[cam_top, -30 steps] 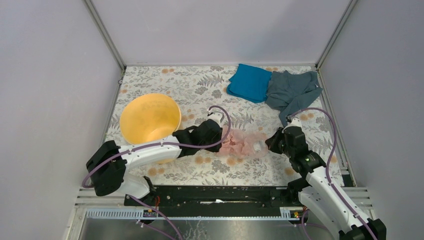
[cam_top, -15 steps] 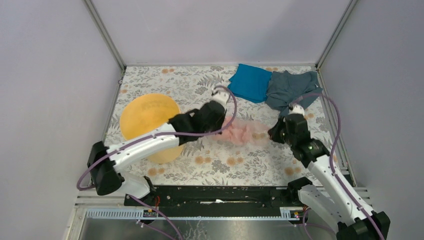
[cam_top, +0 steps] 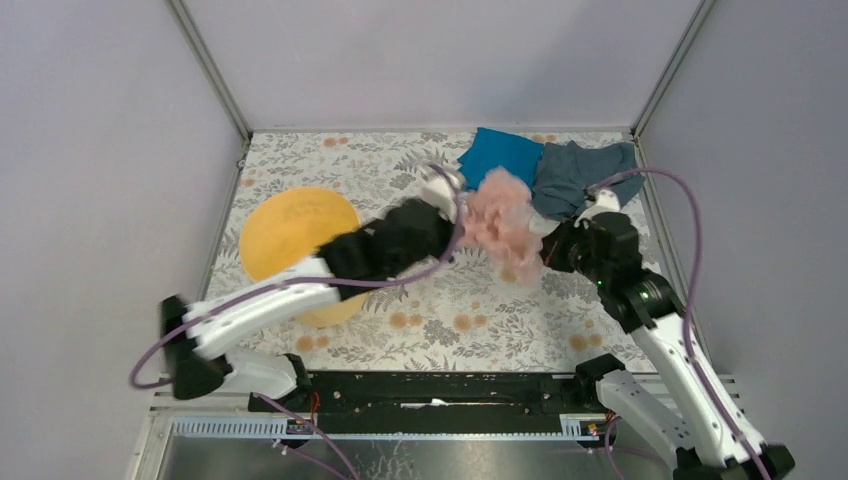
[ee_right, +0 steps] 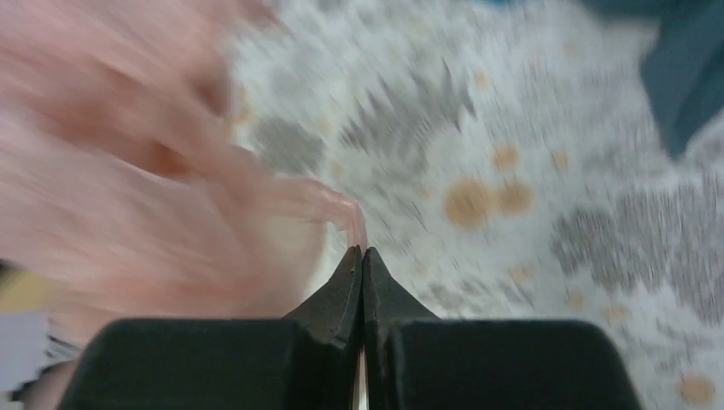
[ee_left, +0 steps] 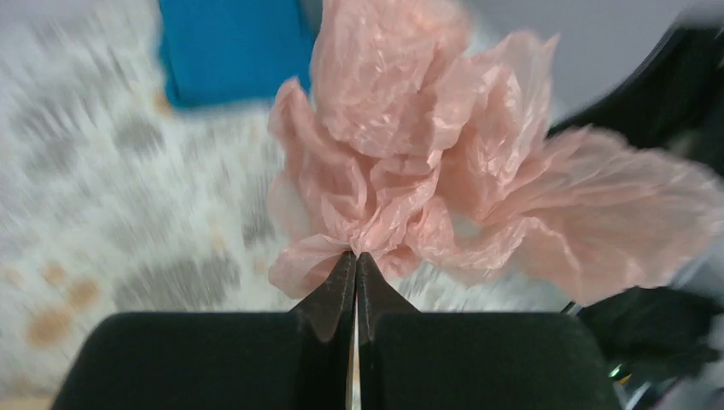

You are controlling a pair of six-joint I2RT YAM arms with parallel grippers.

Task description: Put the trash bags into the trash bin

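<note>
The pale-pink trash bag (cam_top: 500,225) hangs bunched in the upper middle of the top view, lifted off the floral table (cam_top: 450,320) between the two arms. The left gripper (ee_left: 356,256) has its fingertips pressed together on a fold of the wrinkled film, and in its wrist view the bag billows up and to the right from that pinch. The right gripper (ee_right: 362,252) is also closed tip to tip. Its wrist view is blurred, but a thin edge of the pink film runs down into the meeting point of the fingers, so it appears to grip the bag too. In the top view this gripper sits just right of the bag. The yellow-orange trash bin (cam_top: 280,225) stands at centre left, well apart from the bag, with the left arm crossing over its lower right side. A blue cloth (cam_top: 500,160) and a grey-blue cloth (cam_top: 575,175) lie side by side at the upper right, just behind the raised bag.
</note>
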